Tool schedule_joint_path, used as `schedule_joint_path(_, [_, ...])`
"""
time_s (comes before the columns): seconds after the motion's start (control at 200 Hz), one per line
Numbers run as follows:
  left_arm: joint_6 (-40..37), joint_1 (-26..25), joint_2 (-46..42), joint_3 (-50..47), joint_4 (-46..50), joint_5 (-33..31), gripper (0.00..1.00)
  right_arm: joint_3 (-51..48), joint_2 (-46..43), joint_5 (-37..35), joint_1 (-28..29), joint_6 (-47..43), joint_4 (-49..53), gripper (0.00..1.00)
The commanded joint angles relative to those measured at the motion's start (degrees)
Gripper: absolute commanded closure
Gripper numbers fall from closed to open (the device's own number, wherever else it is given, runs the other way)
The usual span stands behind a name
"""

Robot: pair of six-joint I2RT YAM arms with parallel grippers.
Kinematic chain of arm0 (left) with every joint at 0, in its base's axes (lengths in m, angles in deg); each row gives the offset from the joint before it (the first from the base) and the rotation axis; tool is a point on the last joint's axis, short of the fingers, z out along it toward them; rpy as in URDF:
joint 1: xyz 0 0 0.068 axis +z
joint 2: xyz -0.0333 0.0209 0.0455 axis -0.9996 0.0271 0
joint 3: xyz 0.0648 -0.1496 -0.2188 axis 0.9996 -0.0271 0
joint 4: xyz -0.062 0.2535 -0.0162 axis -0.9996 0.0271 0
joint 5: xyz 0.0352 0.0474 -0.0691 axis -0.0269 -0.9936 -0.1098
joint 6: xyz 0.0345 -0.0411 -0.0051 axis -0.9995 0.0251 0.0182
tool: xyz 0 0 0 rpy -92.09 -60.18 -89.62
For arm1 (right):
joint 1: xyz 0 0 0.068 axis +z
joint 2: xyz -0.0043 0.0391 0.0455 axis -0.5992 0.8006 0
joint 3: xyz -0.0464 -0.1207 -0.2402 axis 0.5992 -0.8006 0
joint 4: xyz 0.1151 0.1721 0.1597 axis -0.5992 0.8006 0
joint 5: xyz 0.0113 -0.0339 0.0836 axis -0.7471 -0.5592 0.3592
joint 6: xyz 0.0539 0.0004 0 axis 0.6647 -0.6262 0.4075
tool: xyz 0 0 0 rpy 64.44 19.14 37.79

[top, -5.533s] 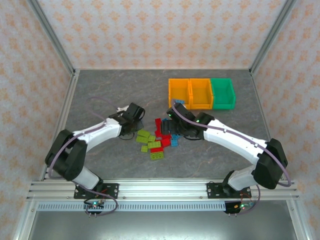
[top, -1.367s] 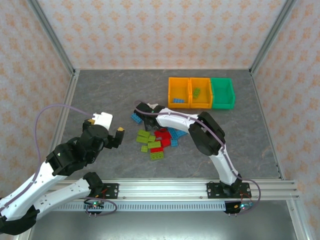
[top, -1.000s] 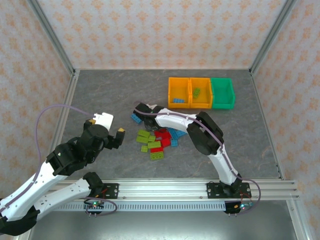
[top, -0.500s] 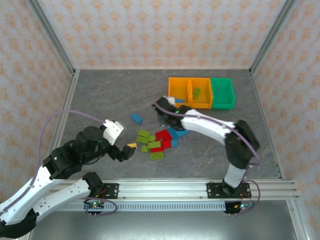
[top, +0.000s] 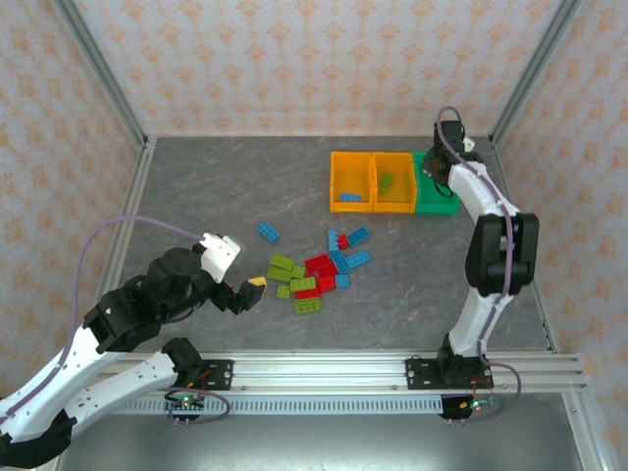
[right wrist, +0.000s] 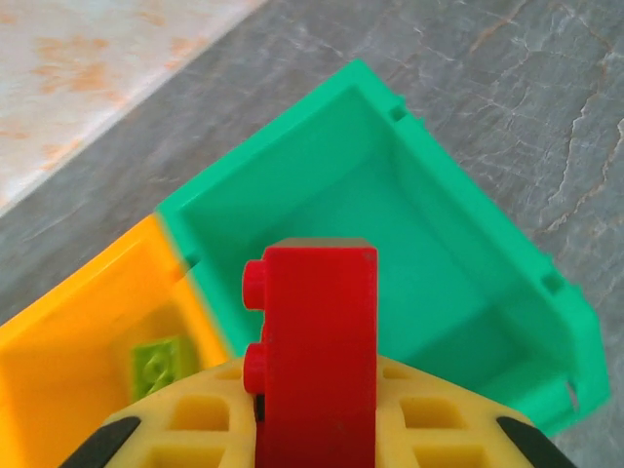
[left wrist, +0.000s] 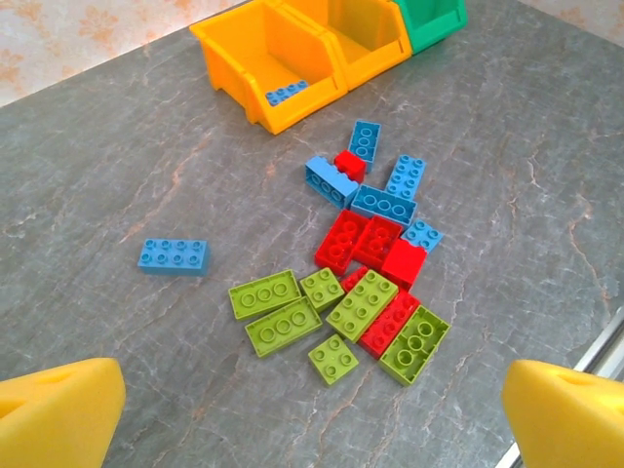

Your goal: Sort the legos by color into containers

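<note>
My right gripper (top: 433,169) hangs over the green bin (top: 447,188), shut on a red brick (right wrist: 317,341) that stands upright between its yellow pads (right wrist: 175,424). Below the brick the green bin (right wrist: 409,244) looks bare inside. The middle orange bin (top: 394,196) holds a lime brick (right wrist: 158,367); the left orange bin (left wrist: 244,49) holds a blue brick (left wrist: 287,93). Loose lime (left wrist: 283,312), red (left wrist: 361,239) and blue legos (left wrist: 385,205) lie piled mid-table. My left gripper (top: 245,291) hovers open near the pile's left side, pads (left wrist: 58,414) wide apart.
A single blue brick (top: 267,232) lies apart, left of the pile. Metal frame rails (top: 314,368) run along the near edge and patterned walls enclose the table. Bare grey tabletop (top: 216,186) stretches behind and left of the pile.
My right arm has swung from the pile back and right to above the green bin, carrying the red brick. The left gripper has risen near the pile's left side.
</note>
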Motion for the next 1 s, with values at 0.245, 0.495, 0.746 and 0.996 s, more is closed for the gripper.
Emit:
schedule_joint_path(0.245, [1.9,0.7,-0.1,-0.5,0.7,-8.0,0.0,9.1,3.6,1.7,-0.1,-1.7,9.4,0.52])
schedule_joint_path(0.495, [2.5,1.1,2.2,-0.4,0.3,-8.7,0.0,-9.6,-14.1,11.9,4.0,0.6,4.1,0.49])
schedule_joint_path(0.746, [-1.6,1.6,8.2,0.3,0.0,-0.1,0.0,-24.4,-26.1,11.2,25.6,0.1,7.9,0.42])
schedule_joint_path(0.996, [-3.2,1.5,11.7,0.5,0.6,5.3,0.0,-31.9,-22.9,0.9,34.7,8.9,8.0,0.35])
